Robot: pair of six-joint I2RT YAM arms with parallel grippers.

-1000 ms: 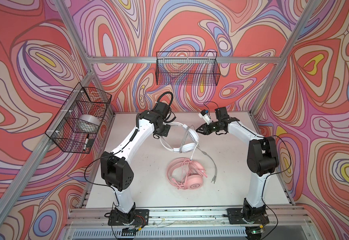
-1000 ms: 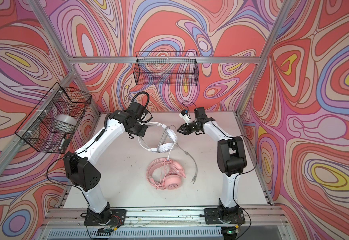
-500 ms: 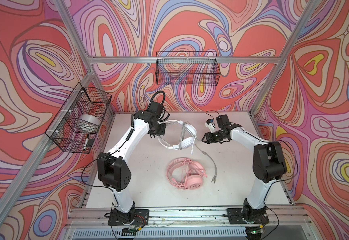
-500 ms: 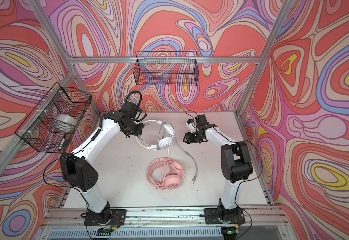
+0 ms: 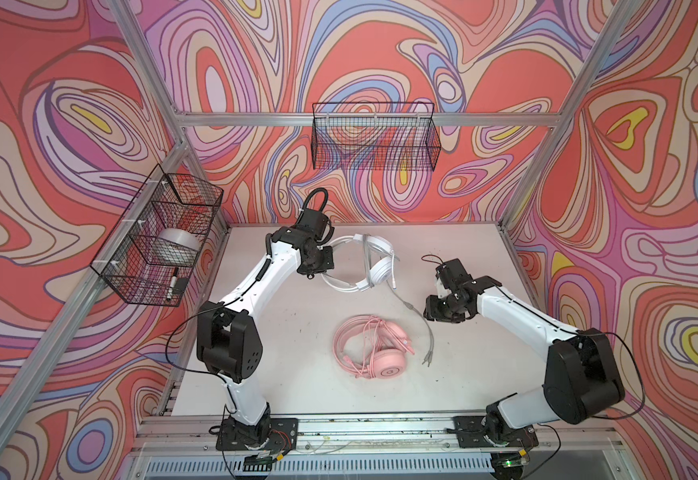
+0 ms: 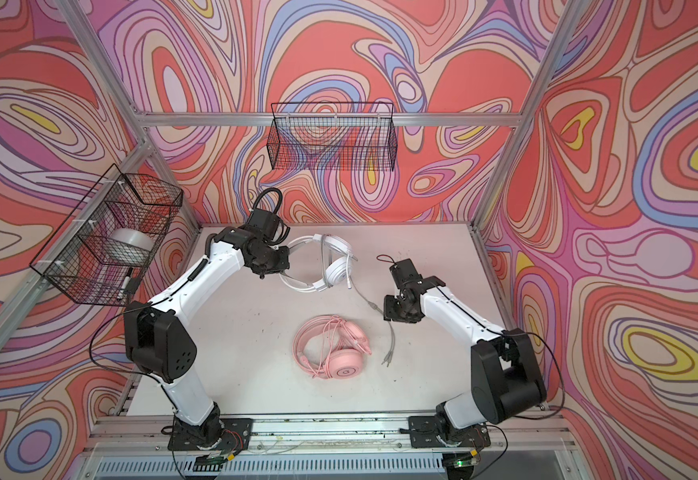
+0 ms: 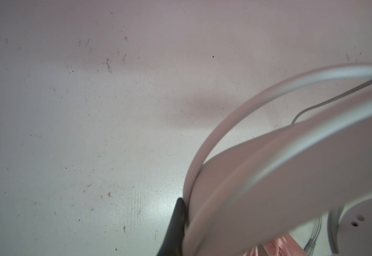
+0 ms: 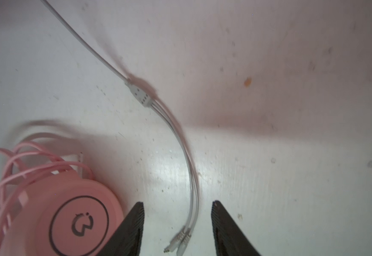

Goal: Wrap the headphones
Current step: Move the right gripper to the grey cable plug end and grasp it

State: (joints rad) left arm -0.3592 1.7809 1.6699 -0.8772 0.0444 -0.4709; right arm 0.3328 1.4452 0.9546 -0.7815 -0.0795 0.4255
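Pinching the headband [image 5: 346, 240] of the white headset [image 5: 381, 271] in the left gripper [image 5: 328, 257], jaws closed tight on it, at the far middle of the table [image 5: 293, 332]. Showing one dark finger [image 7: 176, 221] pressed against that band in the left wrist view. Hanging an ear cup [image 6: 338, 271] to the right of the grip, and trailing the grey-white cable [image 5: 412, 308] from there nearward and rightward over the table. Poising the right gripper [image 8: 178, 202], fingers spread apart and holding nothing, just right of that cable, framing its plug ends [image 8: 178, 241] between the fingers in the right wrist view. Finding the pale pink headset [image 5: 389, 361] lying flat at mid-table, nearer than the white one and just left of the plugs, carrying the pink cable [image 8: 25, 168] in loose loops across it.
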